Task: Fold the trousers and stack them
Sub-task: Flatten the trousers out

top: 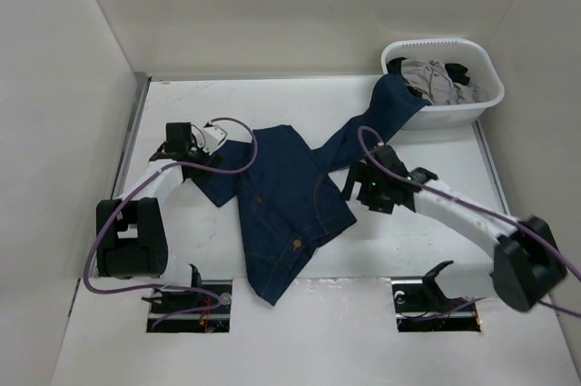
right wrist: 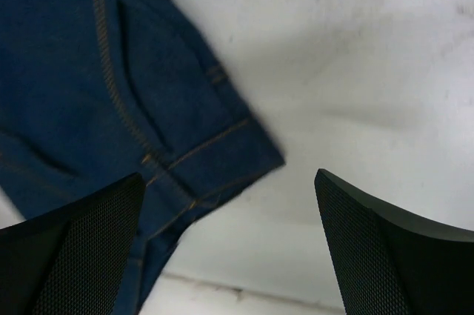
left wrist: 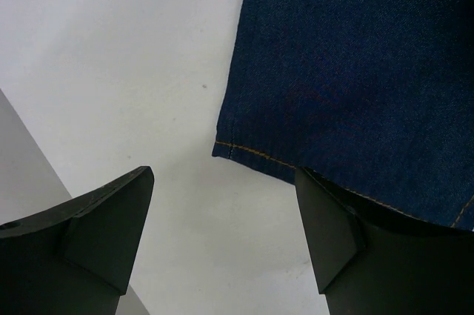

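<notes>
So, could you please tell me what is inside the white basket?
Crumpled grey garments and a black garment fill the basket; one leg of the jeans lies over its rim. Anything beneath them is hidden.

Trousers (top: 290, 209) — one pair, one basket (top: 454, 117) (white), two hands (left wrist: 224, 174) (right wrist: 228, 176)

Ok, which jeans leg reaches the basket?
The far-right leg, its end draped over the rim of the white basket. The other leg's hem lies flat on the table at the left gripper.
</notes>
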Controlling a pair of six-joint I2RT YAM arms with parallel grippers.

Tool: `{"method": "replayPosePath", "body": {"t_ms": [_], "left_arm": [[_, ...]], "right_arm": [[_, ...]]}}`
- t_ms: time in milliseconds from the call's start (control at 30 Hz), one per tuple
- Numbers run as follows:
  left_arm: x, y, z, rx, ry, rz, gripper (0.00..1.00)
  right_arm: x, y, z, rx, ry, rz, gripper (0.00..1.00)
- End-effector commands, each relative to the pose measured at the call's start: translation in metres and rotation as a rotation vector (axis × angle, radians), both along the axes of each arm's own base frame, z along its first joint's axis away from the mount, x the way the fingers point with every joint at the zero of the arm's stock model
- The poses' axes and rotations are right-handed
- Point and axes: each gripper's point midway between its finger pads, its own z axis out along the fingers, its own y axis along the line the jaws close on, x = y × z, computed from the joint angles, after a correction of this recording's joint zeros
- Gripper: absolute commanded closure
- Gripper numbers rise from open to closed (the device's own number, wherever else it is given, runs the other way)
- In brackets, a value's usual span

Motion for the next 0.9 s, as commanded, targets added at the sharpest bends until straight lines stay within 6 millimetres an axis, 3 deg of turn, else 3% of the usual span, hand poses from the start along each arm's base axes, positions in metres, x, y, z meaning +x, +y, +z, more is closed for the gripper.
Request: {"method": "replayPosePath", "body": {"t_ms": [0, 233, 300, 400, 467, 500, 533, 600, 700, 800, 867], "left_arm": [[0.014, 0.005, 0.004, 0.042, -0.029, 0.003, 0.23], [0.001, 0.000, -0.032, 0.084, 0.069, -0.021, 0.25], [0.002, 0.001, -0.038, 0.106, 0.089, -0.014, 0.28], [0.002, 0.003, -0.051, 0.130, 0.141, -0.004, 0.40], [0.000, 0.006, -0.061, 0.142, 0.187, 0.002, 0.61], [0.000, 0.006, -0.062, 0.144, 0.201, 0.006, 0.77], [0.000, 0.007, -0.062, 0.142, 0.202, 0.013, 0.89], [0.003, 0.010, -0.055, 0.138, 0.175, 0.029, 0.99], [0.021, 0.035, -0.013, 0.136, 0.024, 0.108, 1.00], [0.044, 0.096, 0.066, 0.164, -0.206, 0.264, 1.00], [0.045, 0.146, 0.126, 0.179, -0.352, 0.387, 1.00]], "right_arm": [[0.040, 0.000, -0.008, -0.164, -0.083, 0.123, 0.00], [0.017, 0.021, -0.061, -0.187, 0.054, 0.232, 0.00], [0.011, 0.027, -0.072, -0.179, 0.079, 0.252, 0.08], [0.003, 0.049, -0.074, -0.118, 0.091, 0.308, 0.45], [0.001, 0.064, -0.067, -0.068, 0.079, 0.333, 0.74], [0.003, 0.071, -0.057, -0.035, 0.058, 0.341, 0.90], [0.008, 0.078, -0.041, 0.001, 0.019, 0.346, 1.00], [0.022, 0.092, 0.004, 0.068, -0.090, 0.364, 1.00], [0.052, 0.108, 0.124, 0.166, -0.357, 0.387, 1.00], [0.070, 0.121, 0.262, 0.203, -0.659, 0.454, 1.00], [0.061, 0.142, 0.343, 0.211, -0.837, 0.540, 1.00]]}}
